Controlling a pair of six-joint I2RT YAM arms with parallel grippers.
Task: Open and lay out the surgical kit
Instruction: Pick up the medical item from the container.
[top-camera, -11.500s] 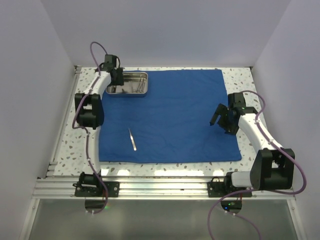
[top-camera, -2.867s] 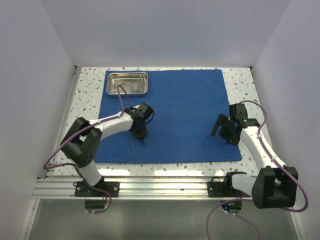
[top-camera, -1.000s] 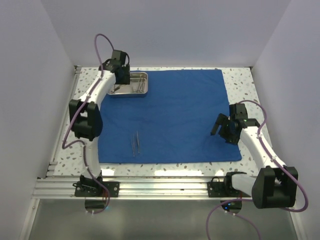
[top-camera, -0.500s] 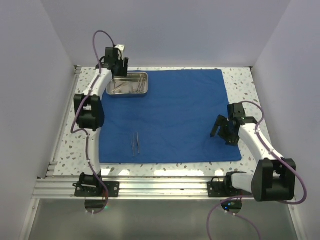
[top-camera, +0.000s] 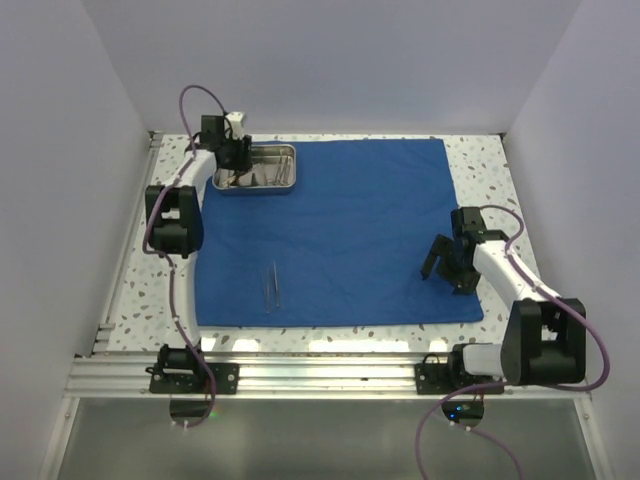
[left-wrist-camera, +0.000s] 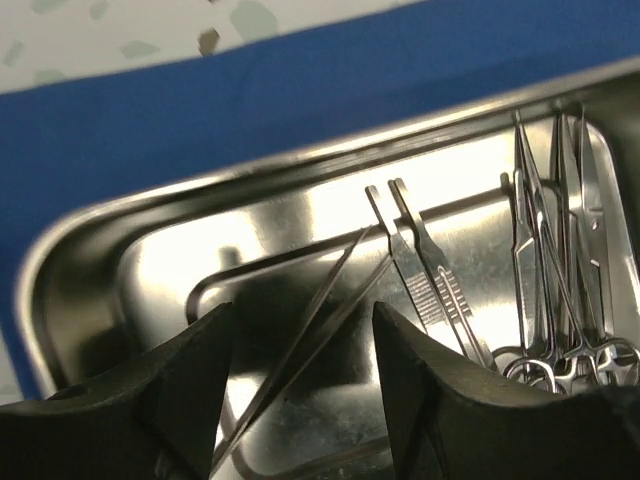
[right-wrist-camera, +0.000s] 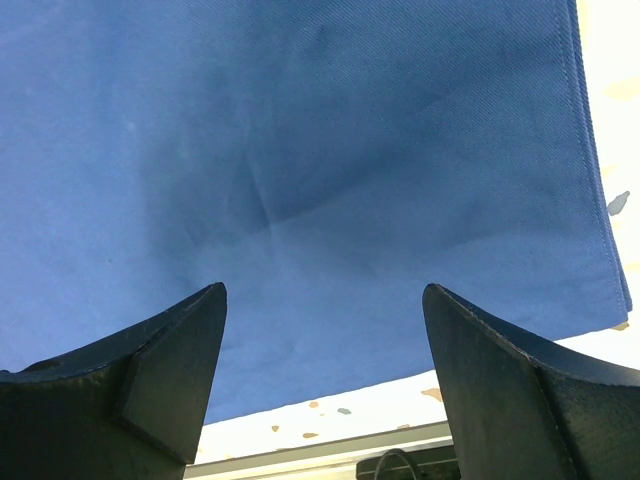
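The surgical kit's royal-blue cloth (top-camera: 350, 220) lies spread flat on the table. Its steel tray (top-camera: 290, 150) sits on the cloth's far left corner. Two thin steel instruments (top-camera: 270, 287) lie side by side on the cloth near its front left. My left gripper (top-camera: 232, 165) is down in the tray's left end. In the left wrist view it (left-wrist-camera: 305, 325) stands open astride thin tweezers (left-wrist-camera: 330, 305) lying in the tray (left-wrist-camera: 300, 160), with a flat ribbed handle (left-wrist-camera: 430, 275) and ring-handled scissors (left-wrist-camera: 560, 250) to the right. My right gripper (right-wrist-camera: 320, 300) hangs open and empty over the cloth (right-wrist-camera: 300, 150) near its front right corner.
Speckled tabletop (top-camera: 480, 160) shows around the cloth, with a strip of it (right-wrist-camera: 400, 400) below the cloth's front edge. An aluminium rail (top-camera: 330, 375) runs along the near edge, and white walls close in the left, right and back.
My left gripper rose above the tray, then came down into its left end, narrowing a little. The right gripper shifted slightly toward the front. A second instrument joined the one on the cloth.
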